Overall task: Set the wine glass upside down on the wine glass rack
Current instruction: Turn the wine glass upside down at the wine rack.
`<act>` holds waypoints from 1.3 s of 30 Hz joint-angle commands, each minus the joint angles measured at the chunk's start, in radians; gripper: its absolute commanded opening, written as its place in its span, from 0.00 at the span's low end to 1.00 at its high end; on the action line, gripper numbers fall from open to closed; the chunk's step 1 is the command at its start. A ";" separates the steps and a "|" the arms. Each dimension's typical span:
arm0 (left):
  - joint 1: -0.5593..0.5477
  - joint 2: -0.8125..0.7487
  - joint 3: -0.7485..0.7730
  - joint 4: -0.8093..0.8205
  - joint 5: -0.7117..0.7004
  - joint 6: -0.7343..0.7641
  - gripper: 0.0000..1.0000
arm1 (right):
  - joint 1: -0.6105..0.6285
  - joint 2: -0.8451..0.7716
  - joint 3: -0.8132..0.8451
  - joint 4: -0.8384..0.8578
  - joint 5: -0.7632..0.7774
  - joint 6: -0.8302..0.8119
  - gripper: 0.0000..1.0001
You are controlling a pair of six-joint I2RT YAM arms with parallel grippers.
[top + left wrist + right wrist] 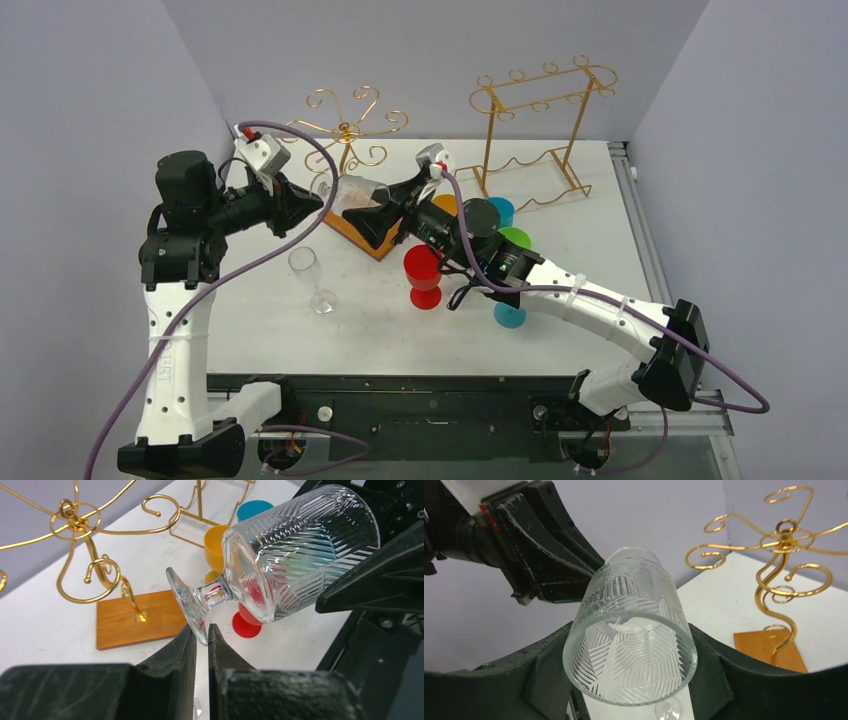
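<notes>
A clear ribbed wine glass hangs on its side above the table, between both arms. My right gripper is shut on its bowl, one finger on each side of it. My left gripper is shut on the rim of the glass's foot, which is pinched between the tips. The wine glass rack, a gold wire tree with curled arms, stands just behind the glass on a brown wooden base. In the right wrist view the wine glass rack shows to the right of the bowl.
A second clear glass stands on the table near the left arm. A red goblet, a blue one, and green, teal and orange cups crowd round the right arm. A taller gold frame rack stands at the back right.
</notes>
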State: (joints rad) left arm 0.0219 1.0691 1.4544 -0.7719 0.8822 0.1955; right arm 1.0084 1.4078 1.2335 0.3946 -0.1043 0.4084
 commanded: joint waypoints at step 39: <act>-0.051 -0.390 -0.356 0.495 0.073 1.036 0.00 | -0.113 0.080 0.127 -0.220 -0.563 0.057 0.76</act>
State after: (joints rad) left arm -0.0242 0.7143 1.1080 -0.4789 0.8978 1.1946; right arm 0.8963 1.4715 1.3785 0.0418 -0.6304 0.4870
